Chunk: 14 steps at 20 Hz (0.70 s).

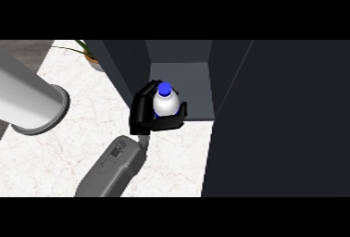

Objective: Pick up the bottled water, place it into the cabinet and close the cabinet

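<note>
Cabinet [179, 78]: a dark body is seen at the far middle and right; its grey inside is shown between dark walls, and a large dark panel, apparently its open door, fills the right side of the view from far to near.
Bench [54, 157]: a white marbled top is spread over the left and middle, running up to the cabinet's front.
Cylinder [31, 99]: a large grey tube with a flanged end is laid across the left side of the bench; what it is cannot be told.
Forearm [113, 169]: a grey arm is brought in from the near edge, slanted toward the cabinet's opening; which arm it is cannot be read from the view alone.
Robot hand [145, 113]: the black fingers and thumb are curled round the bottle, which is held at the cabinet's front edge.
Bottle [165, 102]: a white body with a blue cap is held upright in the hand, just at the cabinet's mouth, over its grey floor.
Plant [87, 50]: green leaves and a pot are partly seen at the far left, beside the cabinet.
</note>
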Each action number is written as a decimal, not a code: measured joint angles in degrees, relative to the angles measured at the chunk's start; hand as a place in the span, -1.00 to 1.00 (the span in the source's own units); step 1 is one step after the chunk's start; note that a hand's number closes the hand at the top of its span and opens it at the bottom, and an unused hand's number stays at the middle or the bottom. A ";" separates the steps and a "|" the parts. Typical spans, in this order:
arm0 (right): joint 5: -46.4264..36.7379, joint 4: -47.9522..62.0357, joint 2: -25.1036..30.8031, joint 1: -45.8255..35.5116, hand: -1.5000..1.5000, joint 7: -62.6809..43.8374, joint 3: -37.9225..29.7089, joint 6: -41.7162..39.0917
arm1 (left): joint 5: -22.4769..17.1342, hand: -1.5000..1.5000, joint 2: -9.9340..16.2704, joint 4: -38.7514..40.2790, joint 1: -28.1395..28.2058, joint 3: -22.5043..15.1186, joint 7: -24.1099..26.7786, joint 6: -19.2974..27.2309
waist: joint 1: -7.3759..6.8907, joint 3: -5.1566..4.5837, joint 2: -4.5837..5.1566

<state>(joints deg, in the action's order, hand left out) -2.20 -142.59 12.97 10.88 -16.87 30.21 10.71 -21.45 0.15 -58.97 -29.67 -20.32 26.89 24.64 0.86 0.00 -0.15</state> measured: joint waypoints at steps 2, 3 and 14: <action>-0.01 0.11 -0.12 0.28 -1.00 0.34 0.36 0.17 | 0.20 1.00 -0.05 1.00 -2.89 0.41 -1.85 1.29 | -0.01 0.00 0.04; 0.10 0.08 0.34 1.06 -1.00 1.07 -0.19 -0.17 | -0.15 1.00 -0.07 1.31 -3.93 -0.45 -2.53 2.86 | 0.09 0.00 0.06; 0.87 -0.16 1.70 3.57 -1.00 3.54 -2.75 -1.74 | -7.40 1.00 -0.14 13.41 -13.93 0.13 -3.46 7.99 | 0.77 -0.01 0.31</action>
<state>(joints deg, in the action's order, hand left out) -1.33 -142.74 14.67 14.45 -13.33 27.46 8.97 -28.85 0.01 -45.56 -43.60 -20.19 23.44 32.63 1.62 -0.01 0.16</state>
